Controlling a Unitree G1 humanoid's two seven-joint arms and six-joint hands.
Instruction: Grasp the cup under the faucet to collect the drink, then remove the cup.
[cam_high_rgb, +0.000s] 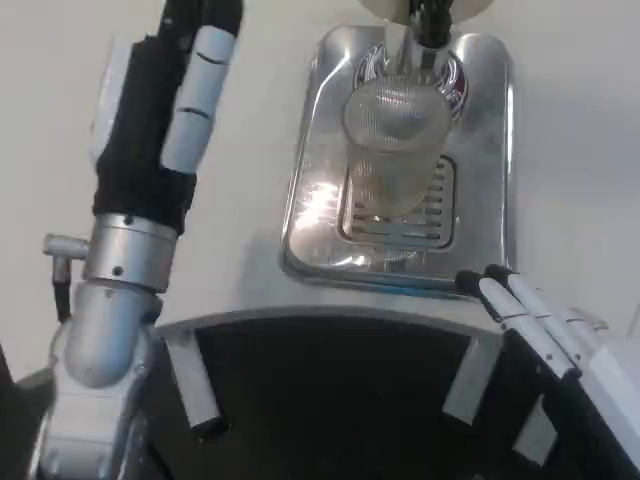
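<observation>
Here we see the clear ribbed plastic cup (393, 150) standing on the shiny steel drip tray (490, 190), under the faucet (405, 40). Our right hand (545, 325) lies near the tray's front corner, apart from the cup, fingers straight, grasping nothing. Our left hand (180, 100) is raised well to the cup's left; we cannot tell its grip.

The cup (396, 150) stands on the drip tray (485, 230) under the faucet (405, 45); left hand (185, 90) lies left of it, right hand (535, 320) in front.
</observation>
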